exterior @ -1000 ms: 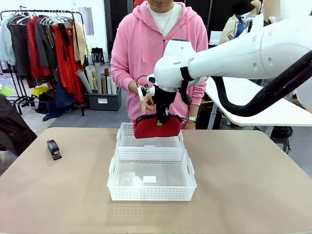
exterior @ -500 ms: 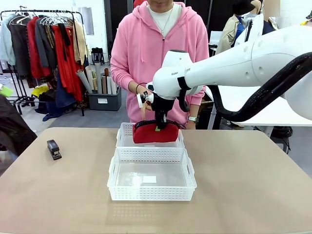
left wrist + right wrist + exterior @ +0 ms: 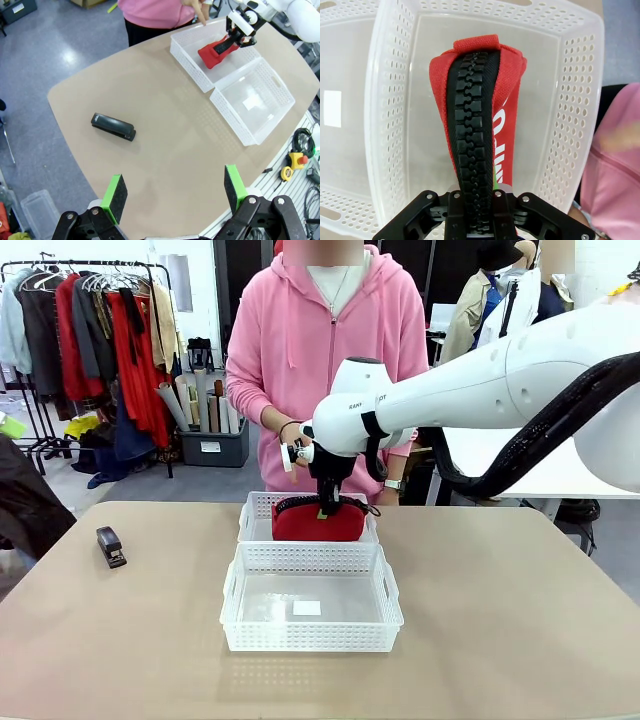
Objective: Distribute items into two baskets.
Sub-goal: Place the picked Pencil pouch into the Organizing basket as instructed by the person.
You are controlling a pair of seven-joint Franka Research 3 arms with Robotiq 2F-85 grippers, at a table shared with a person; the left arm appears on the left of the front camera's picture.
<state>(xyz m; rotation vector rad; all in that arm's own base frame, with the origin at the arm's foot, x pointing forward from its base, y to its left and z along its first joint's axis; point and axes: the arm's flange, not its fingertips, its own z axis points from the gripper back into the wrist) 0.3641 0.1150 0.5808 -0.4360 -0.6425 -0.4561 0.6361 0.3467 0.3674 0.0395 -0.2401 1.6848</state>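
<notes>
**Red pouch hung in the far basket, ready to set down**

Red pouch hangs straight below the right gripper, which is clamped on its zipper edge. Its lower end is already inside the far basket. I'd lower vertically and let go only once the fabric rests on the floor, so it slumps flat. The lattice walls sit close beside the pouch, and a person's hand is just beyond the gripper, so lifting straight up looks safest. The left gripper stands apart above the desk, with the stapler ahead in open room.
</notes>
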